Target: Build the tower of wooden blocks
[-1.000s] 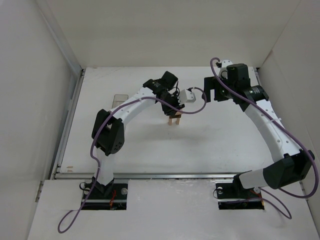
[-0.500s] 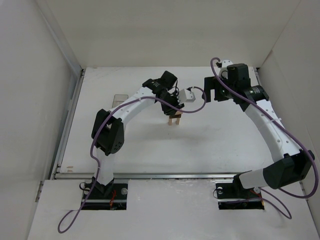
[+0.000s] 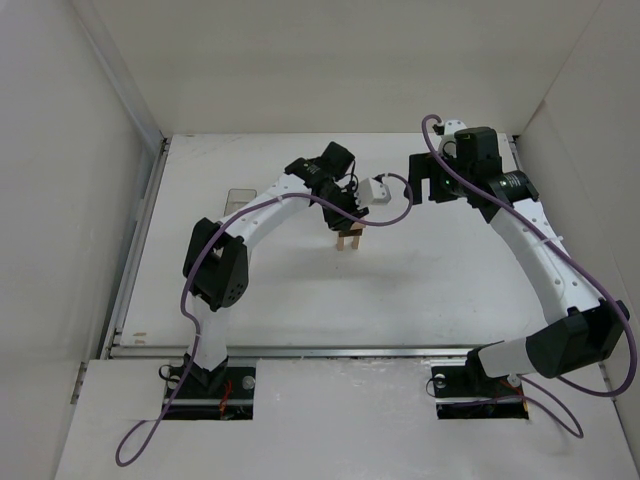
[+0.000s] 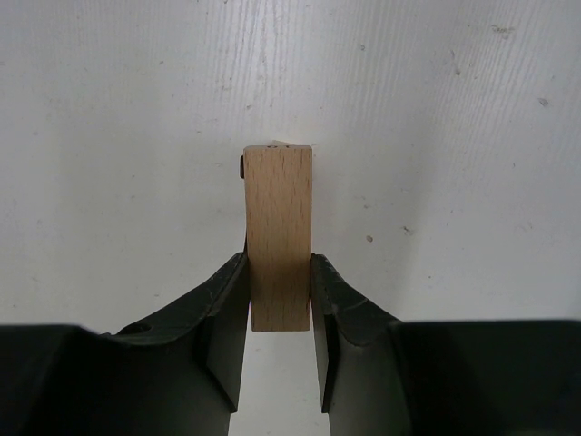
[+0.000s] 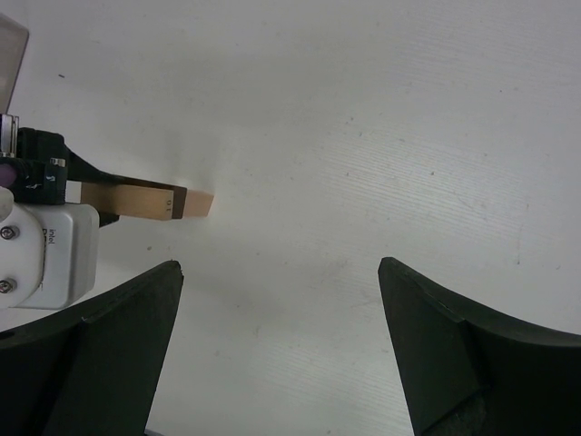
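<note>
My left gripper (image 4: 280, 272): jaws narrowed, clamped on sides of wood block (image 4: 280, 218). Block lies level, directly over wood block tower (image 3: 348, 241) at middle of table (image 3: 430, 290). Cannot tell whether it touches uprights. Step, as I judge: laying top bar. Next: settle it flat across both uprights, release gently. My right gripper (image 5: 280, 265), farther off: jaws wide, empty.

We find the wood block tower (image 3: 348, 240) mid-surface (image 3: 450, 290). The left tool (image 3: 349, 222), clamped on a block (image 4: 280, 236), sits right over it and bars approach from above & left. The right tool (image 3: 428, 190), jaws wide, hangs near its right-rear, so the gap btwn is narrow. The near & right sides are open. Walls (image 3: 100, 200) hem in left, rear & right.
</note>
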You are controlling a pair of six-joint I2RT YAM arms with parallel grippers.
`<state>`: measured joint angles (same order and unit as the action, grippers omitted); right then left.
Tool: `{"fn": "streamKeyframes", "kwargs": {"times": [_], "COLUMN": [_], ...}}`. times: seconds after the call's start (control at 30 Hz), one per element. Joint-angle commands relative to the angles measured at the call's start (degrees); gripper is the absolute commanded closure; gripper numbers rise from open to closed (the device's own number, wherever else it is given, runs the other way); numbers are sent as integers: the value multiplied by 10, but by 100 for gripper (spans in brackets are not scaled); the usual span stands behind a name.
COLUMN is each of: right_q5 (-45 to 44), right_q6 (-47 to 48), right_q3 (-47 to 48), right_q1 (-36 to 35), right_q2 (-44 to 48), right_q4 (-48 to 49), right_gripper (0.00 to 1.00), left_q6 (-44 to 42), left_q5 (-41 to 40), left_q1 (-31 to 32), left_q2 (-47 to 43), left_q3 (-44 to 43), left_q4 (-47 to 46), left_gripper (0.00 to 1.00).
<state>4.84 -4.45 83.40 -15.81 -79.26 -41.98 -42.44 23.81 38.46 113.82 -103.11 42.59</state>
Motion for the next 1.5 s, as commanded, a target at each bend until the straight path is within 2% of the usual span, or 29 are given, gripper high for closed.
{"fn": "streamKeyframes", "kwargs": {"times": [0.0,0.23,0.43,0.6,0.73,0.83,1.0,1.13,1.17,1.2,1.27,1.3,1.37,1.4,1.47], "right_q5": [7,7,7,7,12,12,5,-78,-146,-185,-269,-363,-465,-549,-610], "right_q6": [6,6,6,6,6,6,0,-42,-65,-75,-95,-120,-150,-169,-180], "right_q3": [6,6,6,6,6,6,6,19,19,19,24,24,24,18,4], "right_q1": [3,3,3,3,3,3,3,3,10,10,10,10,15,15,15], "right_q2": [9,9,9,9,9,9,9,22,22,27,33,33,39,46,54], "right_q4": [20,20,20,15,15,15,15,25,25,25,17,1,-13,-13,-18], "right_gripper": [6,6,4,4,4,0,0,0,0,0,0,0,0,0,0], "left_q6": [-8,-8,-8,-3,4,10,65,209,238,290,335,354,399,414,440], "left_q5": [4,-1,-1,-6,-6,10,31,-82,-163,-209,-303,-385,-442,-478,-493], "left_q1": [-2,-2,-2,-2,-2,-2,-14,-44,-63,-74,-111,-125,-158,-193,-231], "left_q2": [-33,-27,-27,-27,-27,-33,-61,-100,-107,-107,-119,-119,-140,-148,-166], "left_q3": [5,10,15,15,-17,-51,-119,-119,-119,-125,-126,-119,-98,-89,-56], "left_q4": [-11,-11,-16,-16,-3,13,5,-90,-101,-117,-124,-132,-138,-145,-153], "left_gripper": [75,73,60,58,55,54,45,41,38,29,21,19,13,11,9]}}
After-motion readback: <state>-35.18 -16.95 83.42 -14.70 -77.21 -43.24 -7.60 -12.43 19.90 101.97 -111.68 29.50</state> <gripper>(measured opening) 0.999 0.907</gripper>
